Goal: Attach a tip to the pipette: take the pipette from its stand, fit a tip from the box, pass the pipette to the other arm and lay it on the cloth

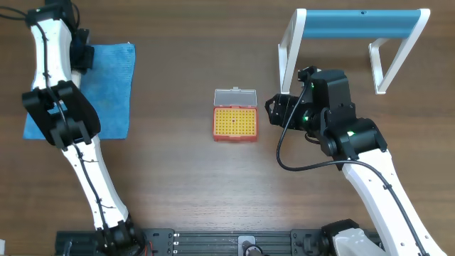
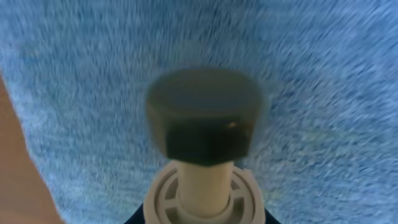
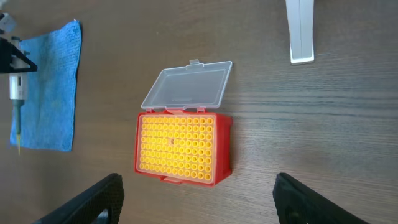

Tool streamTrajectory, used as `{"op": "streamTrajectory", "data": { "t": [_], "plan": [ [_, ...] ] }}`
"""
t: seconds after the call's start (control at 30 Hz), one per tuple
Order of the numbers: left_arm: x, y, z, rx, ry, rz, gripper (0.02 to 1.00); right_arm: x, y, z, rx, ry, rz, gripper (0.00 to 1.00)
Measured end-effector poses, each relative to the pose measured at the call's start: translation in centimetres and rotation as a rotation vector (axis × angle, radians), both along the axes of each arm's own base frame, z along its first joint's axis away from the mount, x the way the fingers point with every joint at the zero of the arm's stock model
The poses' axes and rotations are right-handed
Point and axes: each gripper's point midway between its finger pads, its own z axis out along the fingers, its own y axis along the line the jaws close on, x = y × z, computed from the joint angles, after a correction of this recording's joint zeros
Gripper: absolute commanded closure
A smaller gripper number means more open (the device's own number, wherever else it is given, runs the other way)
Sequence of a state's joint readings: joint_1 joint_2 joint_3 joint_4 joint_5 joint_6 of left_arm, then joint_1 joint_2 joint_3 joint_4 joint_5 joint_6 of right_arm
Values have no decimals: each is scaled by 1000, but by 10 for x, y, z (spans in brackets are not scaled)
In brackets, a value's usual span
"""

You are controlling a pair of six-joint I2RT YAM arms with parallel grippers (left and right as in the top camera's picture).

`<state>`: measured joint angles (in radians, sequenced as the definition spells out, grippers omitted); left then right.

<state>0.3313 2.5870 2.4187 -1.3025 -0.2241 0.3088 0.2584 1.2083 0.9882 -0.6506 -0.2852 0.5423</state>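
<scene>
My left gripper (image 1: 82,55) is at the far left over the blue cloth (image 1: 114,78), shut on the pipette (image 3: 15,90). The pipette is held nearly flat with a yellow tip (image 3: 18,140) pointing to the front. In the left wrist view its dark plunger knob (image 2: 205,118) sits close to the camera, with cloth (image 2: 323,74) behind it. The red tip box (image 1: 234,124) stands mid-table with its clear lid (image 3: 186,86) open and yellow tips (image 3: 177,146) filling it. My right gripper (image 1: 277,110) is just right of the box, open and holding nothing (image 3: 198,193).
The white and blue pipette stand (image 1: 359,25) is at the back right, and one white leg (image 3: 300,31) of it lies beyond the tip box. Bare wooden table (image 1: 178,185) lies between the cloth and the box and along the front.
</scene>
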Motion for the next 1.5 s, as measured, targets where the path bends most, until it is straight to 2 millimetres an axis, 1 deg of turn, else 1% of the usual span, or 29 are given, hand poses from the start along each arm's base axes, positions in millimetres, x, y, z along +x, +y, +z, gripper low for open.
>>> {"op": "streamTrajectory", "data": {
  "t": [0.1,0.27,0.43,0.47,0.5,0.57,0.63,0.67,0.7,0.8,0.87,0.93,0.97,1.0,1.07,1.1,1.13,1.17,1.2,1.23,1.27,1.3,1.33,1.37,1.4,1.43,1.47,1.5],
  "plan": [
    [10,-4,-1,-28,-44,-14,993,0,0,0,9,6,-12,215],
    [16,-11,-2,-102,-85,-9,993,0,0,0,16,12,-22,218],
    [12,-2,-3,-133,-99,28,991,0,0,0,18,14,-24,215],
    [12,-1,-3,-133,-100,30,879,0,0,0,18,13,-24,218],
    [12,-2,-3,-137,-100,30,741,0,0,0,18,14,-25,218],
    [12,-2,-3,-140,-103,38,586,0,0,0,20,16,-28,213],
    [11,-4,-4,-146,-98,43,579,0,0,0,24,18,-33,222],
    [9,-4,-4,-149,-91,42,524,0,0,0,26,20,-35,218],
    [8,-5,-4,-151,-84,43,134,0,0,0,27,20,-36,215],
    [2,-8,-5,-160,-61,46,119,2,0,2,31,13,-38,213],
    [1,-14,-5,-166,-51,60,121,10,3,9,45,-30,-40,215],
    [1,-22,3,-166,-51,52,121,18,5,18,59,-79,-39,215],
    [3,-27,16,-161,-67,40,121,20,5,20,61,-93,-37,215],
    [4,-33,37,-154,-91,26,121,23,6,23,60,-113,-30,211],
    [1,-48,100,-131,-180,-5,119,28,6,30,50,-164,-22,213],
    [-7,-56,128,-123,-208,-17,119,31,3,35,39,-190,-29,215],
    [-20,-66,170,-111,-259,-31,119,32,-2,40,17,-218,-48,202],
    [-32,-73,196,-106,-290,-40,119,33,-8,45,-6,-243,-71,145],
    [-50,-79,219,-106,-302,-43,119,34,-16,51,-32,-271,-102,110],
    [-90,-90,246,-118,-277,-35,117,33,-34,68,-83,-339,-178,104],
    [-101,-93,265,-116,-322,-19,119,31,-43,78,-106,-376,-213,99],
    [-111,-97,282,-126,-372,1,119,27,-54,93,-133,-430,-254,99],
    [-120,-103,294,-149,-411,9,119,22,-60,104,-151,-470,-270,97],
    [-131,-113,307,-183,-454,9,119,15,-67,118,-174,-519,-282,97],
    [-140,-123,317,-215,-486,1,119,8,-72,127,-191,-553,-285,97],
    [-155,-136,325,-257,-510,-6,119,-5,-78,138,-209,-590,-288,99],
    [-173,-149,332,-297,-538,-20,119,-19,-83,145,-229,-612,-286,97],
    [-193,-162,340,-327,-574,-31,119,-39,-90,154,-248,-651,-282,97]
  ]
}}
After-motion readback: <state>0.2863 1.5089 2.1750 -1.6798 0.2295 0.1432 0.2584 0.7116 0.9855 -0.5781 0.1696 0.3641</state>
